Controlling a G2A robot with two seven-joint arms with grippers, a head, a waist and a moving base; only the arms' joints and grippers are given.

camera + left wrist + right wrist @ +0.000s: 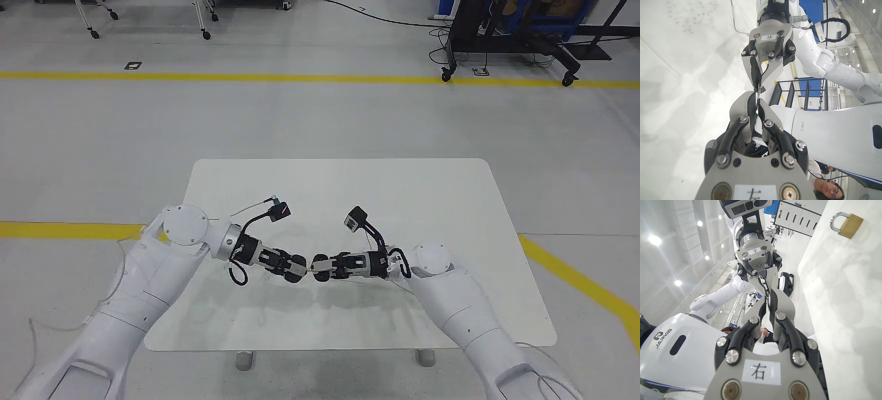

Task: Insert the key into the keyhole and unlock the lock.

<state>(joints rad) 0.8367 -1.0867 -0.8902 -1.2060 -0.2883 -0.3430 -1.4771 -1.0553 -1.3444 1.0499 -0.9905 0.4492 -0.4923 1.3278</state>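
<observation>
**Key between the fingertips, padlock far off**

The left gripper [756, 98] and right gripper [769, 300] both pinch the small key [758, 91] where their tips meet. The padlock [847, 225] lies on the table [848, 313], well away from both. The key looks light, stiff and slippery, so grip its flat head.
</observation>
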